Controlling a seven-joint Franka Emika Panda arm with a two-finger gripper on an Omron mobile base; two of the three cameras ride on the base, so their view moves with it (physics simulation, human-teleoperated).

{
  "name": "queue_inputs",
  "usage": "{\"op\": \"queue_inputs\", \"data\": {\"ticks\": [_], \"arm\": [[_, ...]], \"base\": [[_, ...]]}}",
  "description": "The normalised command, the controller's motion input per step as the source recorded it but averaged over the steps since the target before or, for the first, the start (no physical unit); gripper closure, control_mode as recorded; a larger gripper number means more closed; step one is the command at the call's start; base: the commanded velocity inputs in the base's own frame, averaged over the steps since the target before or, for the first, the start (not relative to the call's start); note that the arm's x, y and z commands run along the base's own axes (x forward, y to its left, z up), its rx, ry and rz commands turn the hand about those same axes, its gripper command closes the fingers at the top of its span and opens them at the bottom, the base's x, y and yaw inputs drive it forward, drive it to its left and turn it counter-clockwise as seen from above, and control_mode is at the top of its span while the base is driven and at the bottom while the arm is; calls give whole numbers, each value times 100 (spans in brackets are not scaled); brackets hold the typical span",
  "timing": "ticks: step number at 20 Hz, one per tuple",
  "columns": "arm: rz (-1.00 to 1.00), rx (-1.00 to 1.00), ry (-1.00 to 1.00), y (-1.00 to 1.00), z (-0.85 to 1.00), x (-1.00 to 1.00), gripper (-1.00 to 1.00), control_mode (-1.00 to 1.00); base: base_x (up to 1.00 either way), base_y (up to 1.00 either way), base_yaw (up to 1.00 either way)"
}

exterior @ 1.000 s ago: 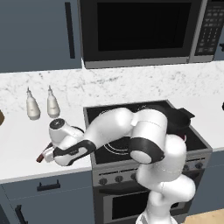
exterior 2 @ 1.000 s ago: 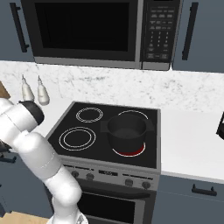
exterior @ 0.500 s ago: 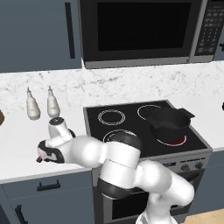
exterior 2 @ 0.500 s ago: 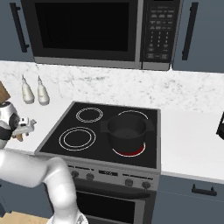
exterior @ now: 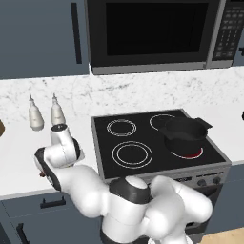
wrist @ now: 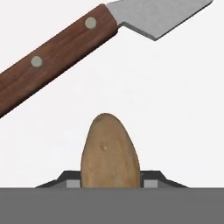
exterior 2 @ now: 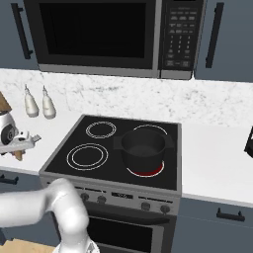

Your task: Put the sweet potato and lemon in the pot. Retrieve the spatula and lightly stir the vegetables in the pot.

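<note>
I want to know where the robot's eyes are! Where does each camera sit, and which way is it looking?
Left base view: behind the arm on its left, looking forward and down at the stove and pot; the white arm fills the lower middle.
Right base view: behind on the right, facing the same stove; the arm crosses the lower left, the hand at the left edge.
Hand view: on the hand, looking at the sweet potato between its fingertips and the spatula beyond.
Both base views share stove, pot, microwave.

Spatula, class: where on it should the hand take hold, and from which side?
Grip the spatula across the middle of its straight wooden handle, coming from above. It lies flat on the counter, and the handle is narrow, unlike the thin blade.
</note>
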Motion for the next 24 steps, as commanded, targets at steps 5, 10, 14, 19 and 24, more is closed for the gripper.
{"op": "queue_inputs", "data": {"ticks": [5, 10, 14, 19, 24], "arm": [[-8, 5, -12, -52, 90, -81, 100, -100], [-11, 11, -11, -85, 100, -53, 100, -100], [-19, 4, -6, -100, 73, -9, 100, -100], [-22, 0, -1, -100, 39, 9, 100, -100], [-23, 0, 0, -100, 19, 35, 100, -100]], "base": [[0, 0, 0], [0, 0, 0], [0, 0, 0], [0, 0, 0], [0, 0, 0]]}}
